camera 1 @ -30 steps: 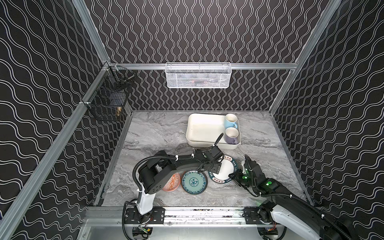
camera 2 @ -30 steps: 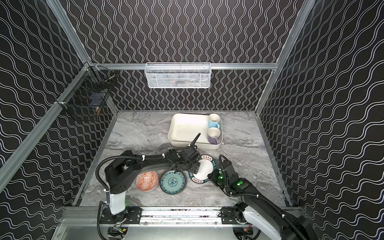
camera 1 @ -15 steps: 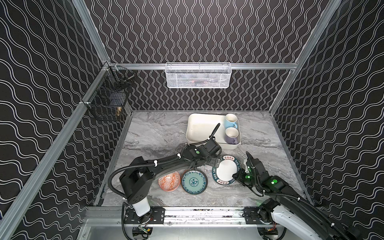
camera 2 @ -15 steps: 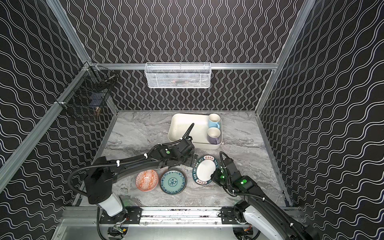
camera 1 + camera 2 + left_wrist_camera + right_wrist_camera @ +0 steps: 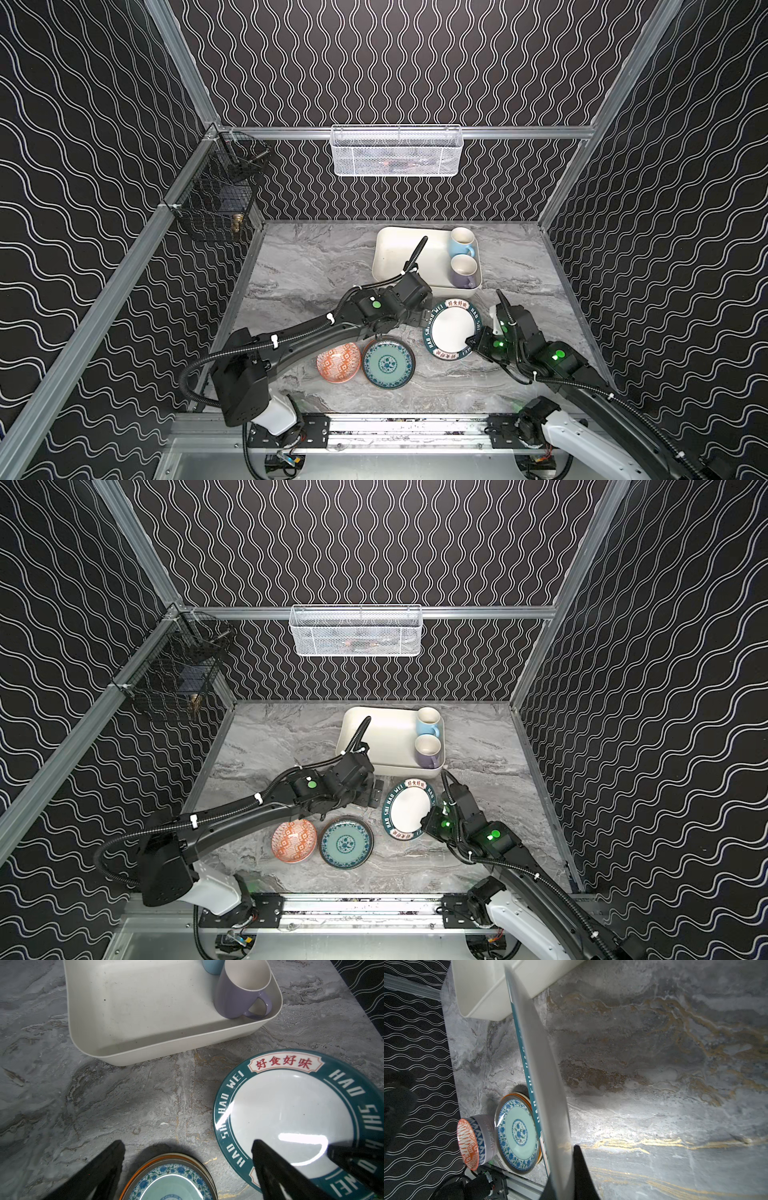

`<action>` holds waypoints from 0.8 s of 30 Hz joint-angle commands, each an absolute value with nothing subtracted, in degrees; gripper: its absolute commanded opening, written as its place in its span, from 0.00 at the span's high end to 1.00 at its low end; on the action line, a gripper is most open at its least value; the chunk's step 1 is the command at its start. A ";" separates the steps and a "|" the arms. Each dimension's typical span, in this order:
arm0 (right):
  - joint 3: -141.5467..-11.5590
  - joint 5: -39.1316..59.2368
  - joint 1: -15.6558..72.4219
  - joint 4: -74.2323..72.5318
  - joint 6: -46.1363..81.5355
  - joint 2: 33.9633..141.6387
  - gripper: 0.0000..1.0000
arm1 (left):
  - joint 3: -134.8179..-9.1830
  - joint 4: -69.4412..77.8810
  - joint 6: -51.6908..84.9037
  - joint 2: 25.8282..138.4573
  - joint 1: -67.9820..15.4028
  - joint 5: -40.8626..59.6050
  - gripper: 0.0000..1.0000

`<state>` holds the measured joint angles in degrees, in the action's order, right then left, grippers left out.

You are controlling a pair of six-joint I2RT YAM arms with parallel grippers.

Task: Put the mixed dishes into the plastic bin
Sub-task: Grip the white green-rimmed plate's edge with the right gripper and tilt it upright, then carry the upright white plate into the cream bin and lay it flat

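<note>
Your right gripper (image 5: 473, 341) is pinched tight on the near rim of the lettered plate (image 5: 452, 328), which hangs tilted above the worktop (image 5: 299, 266) just in front of the bin (image 5: 386, 266). Carry it up and over the bin's near wall before you level it, and aim for the bare floor on the bin's open side, away from the lilac mug (image 5: 463, 271) and blue mug (image 5: 461, 242) standing along one end. Let go low so it doesn't clatter. Your left gripper (image 5: 376, 793) stands spread wide and empty just beside the plate's far edge; whether it touches the rim I can't quite tell, so pull it clear first. The teal plate (image 5: 388, 363), on top of a stack, and the orange bowl (image 5: 338, 361) wait on the grey marbled worktop, inside dark wavy-patterned walls.
</note>
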<state>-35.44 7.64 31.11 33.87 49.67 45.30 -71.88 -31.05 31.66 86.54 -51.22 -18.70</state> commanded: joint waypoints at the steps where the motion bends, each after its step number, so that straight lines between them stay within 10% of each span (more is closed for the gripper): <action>1: -40.21 7.10 31.12 32.60 47.28 47.63 0.97 | -71.46 -32.19 32.02 84.60 -50.94 -21.17 0.01; 24: -81.27 5.38 25.82 18.86 37.97 98.26 0.95 | -63.06 -33.62 31.82 71.41 -46.71 -22.83 0.01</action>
